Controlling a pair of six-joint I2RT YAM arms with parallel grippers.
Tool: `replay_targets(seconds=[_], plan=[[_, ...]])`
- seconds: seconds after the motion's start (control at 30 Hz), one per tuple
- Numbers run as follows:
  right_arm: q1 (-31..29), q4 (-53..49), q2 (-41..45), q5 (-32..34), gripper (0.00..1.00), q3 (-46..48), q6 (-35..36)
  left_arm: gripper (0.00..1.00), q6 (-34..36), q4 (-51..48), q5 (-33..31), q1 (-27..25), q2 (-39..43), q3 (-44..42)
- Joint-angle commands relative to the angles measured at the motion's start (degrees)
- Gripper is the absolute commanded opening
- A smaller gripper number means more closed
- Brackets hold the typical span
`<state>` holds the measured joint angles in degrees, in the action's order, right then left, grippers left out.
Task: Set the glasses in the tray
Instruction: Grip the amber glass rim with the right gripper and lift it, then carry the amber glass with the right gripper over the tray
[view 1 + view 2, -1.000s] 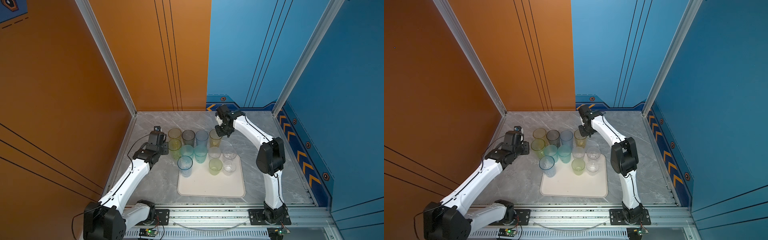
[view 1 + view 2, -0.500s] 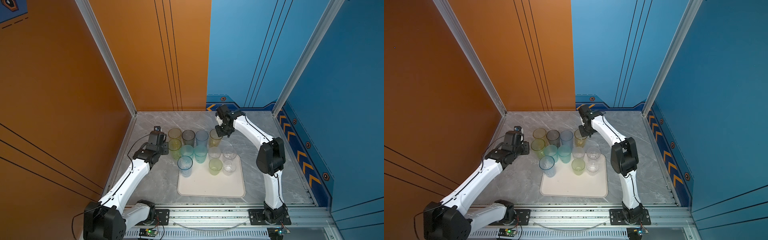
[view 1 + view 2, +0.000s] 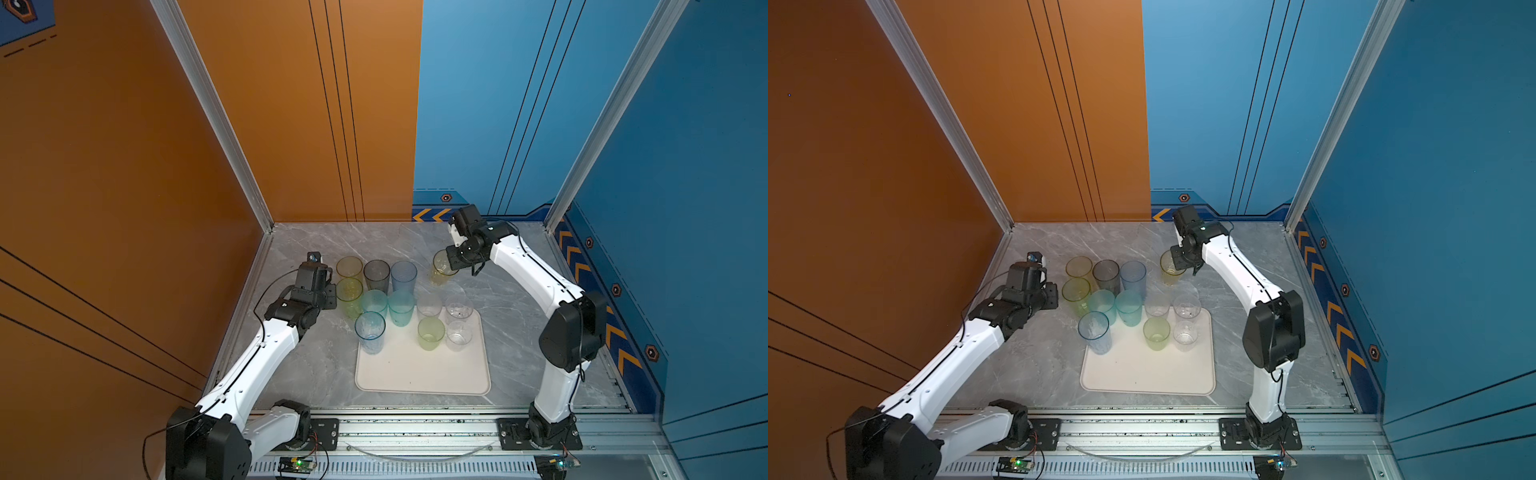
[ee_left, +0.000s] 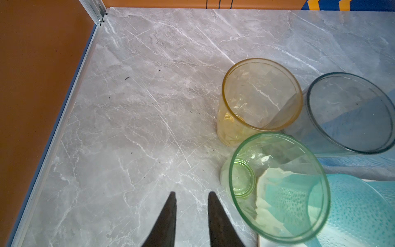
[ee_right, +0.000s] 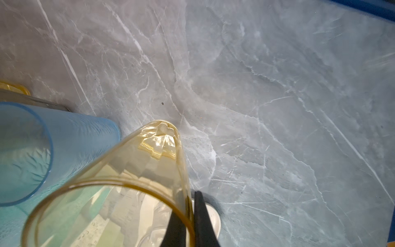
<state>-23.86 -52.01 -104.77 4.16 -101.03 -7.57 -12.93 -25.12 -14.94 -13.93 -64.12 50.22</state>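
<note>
Pinching the rim of the yellow glass (image 3: 440, 272), just beyond the tray's (image 3: 419, 374) far edge, the right jaws are clamped on its wall. It looks light, slick and thin, so lift gently. Meanwhile the left jaws stand slightly apart, empty.

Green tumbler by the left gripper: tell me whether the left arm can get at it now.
Probably yes: the left gripper, jaws open, sits right beside the green tumbler with only bare table between them.

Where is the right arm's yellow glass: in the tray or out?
Out. The right gripper pinches the yellow glass by its rim over the marble table, beyond the tray.
</note>
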Motion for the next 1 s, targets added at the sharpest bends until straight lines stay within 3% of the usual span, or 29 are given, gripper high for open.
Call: replay_targets(seconds=[0.0, 0.3, 0.5, 0.77, 0.97], plan=[[0.69, 2.65, 5.82, 1.72, 0.0, 2.92, -0.78, 0.27, 0.54, -1.06, -0.79, -0.44, 1.1, -0.21], [-0.16, 3.8, 21.89, -2.58, 0.0, 9.96, 0.66, 0.28, 0.29, -1.33, -1.56, -0.48, 1.65, -0.56], [-7.01, 0.61, 28.22, -4.65, 0.0, 10.81, 2.59, 0.28, -0.68, -1.51, -1.79, -0.22, 1.02, -0.4], [-19.28, -5.82, 26.77, -2.63, 0.0, 9.22, 6.27, 0.27, -1.66, -1.86, -0.29, -0.26, 0.92, 0.47], [-24.9, -8.02, 22.09, -3.84, 0.0, 7.9, 7.22, 0.27, -1.84, -2.64, -0.31, -0.38, 1.03, 1.16]])
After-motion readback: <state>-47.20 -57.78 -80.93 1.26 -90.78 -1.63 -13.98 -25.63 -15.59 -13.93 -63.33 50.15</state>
